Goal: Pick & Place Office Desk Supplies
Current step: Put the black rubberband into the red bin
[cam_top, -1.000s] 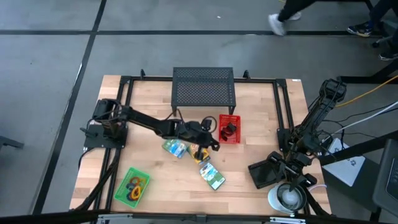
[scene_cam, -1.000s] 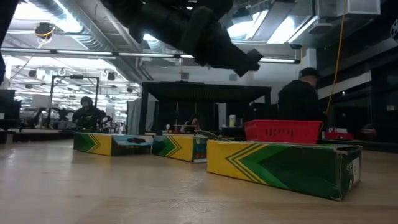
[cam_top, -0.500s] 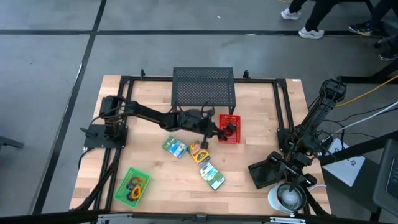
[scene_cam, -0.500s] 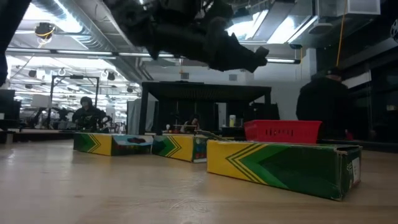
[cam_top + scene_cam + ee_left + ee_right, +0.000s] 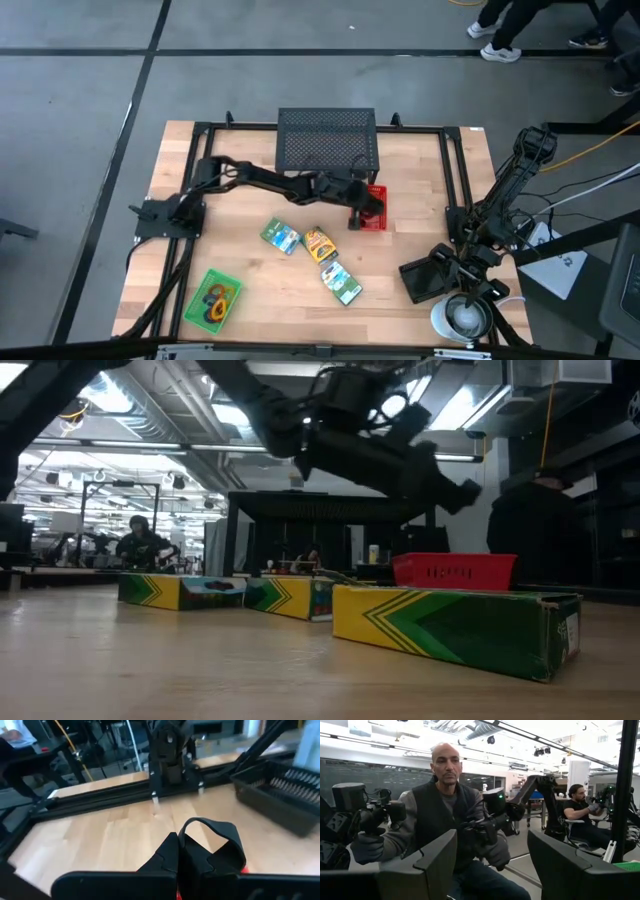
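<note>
I have the left gripper [image 5: 365, 212] over the red tray [image 5: 377, 223] near the bench's middle, fingers [image 5: 172, 855] pinched tight on a black loop [image 5: 215, 832]. If I let go from this height it could bounce over the rim. Three packets [image 5: 320, 245] lie just toward the front edge, and the loops [image 5: 217, 295] sit at the front-left corner. The right gripper [image 5: 492, 857] is parked off the right edge, partly open, holding nothing.

A large black mesh stand [image 5: 327, 140] sits at the wooden table's [image 5: 250, 290] far edge; a round white object [image 5: 461, 319] lies off its near right corner.
</note>
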`<action>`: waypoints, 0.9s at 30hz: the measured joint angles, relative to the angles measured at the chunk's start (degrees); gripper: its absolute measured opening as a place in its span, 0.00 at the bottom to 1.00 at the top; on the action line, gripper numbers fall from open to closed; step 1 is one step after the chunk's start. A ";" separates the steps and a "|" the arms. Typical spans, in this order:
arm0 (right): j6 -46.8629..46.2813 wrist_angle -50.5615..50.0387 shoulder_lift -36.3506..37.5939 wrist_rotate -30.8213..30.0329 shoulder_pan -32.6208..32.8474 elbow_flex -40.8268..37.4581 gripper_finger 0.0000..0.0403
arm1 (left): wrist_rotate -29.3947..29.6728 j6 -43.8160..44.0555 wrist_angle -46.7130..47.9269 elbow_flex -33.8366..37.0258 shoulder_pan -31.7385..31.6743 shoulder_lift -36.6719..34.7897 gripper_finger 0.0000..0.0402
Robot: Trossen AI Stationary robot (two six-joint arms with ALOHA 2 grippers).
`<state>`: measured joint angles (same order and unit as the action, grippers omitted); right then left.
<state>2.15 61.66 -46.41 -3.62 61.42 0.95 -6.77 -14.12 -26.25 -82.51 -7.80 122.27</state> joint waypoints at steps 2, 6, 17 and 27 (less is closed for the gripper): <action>0.00 0.00 0.00 0.00 0.00 0.00 0.61 | 1.08 -1.05 4.29 -3.29 0.25 1.53 0.00; -0.04 -0.01 0.00 0.00 0.01 0.00 0.61 | 1.52 -1.51 10.26 -7.53 0.25 3.75 0.00; -1.21 -0.49 0.00 0.00 0.01 0.00 0.61 | 5.48 -1.92 14.59 -8.08 0.27 4.29 0.12; -1.69 -0.44 0.00 0.00 0.01 0.00 0.61 | 5.52 -0.64 16.40 -8.08 0.27 4.13 0.39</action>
<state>0.46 61.22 -46.41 -3.62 61.43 0.95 -1.26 -14.76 -9.85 -90.59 -7.53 126.40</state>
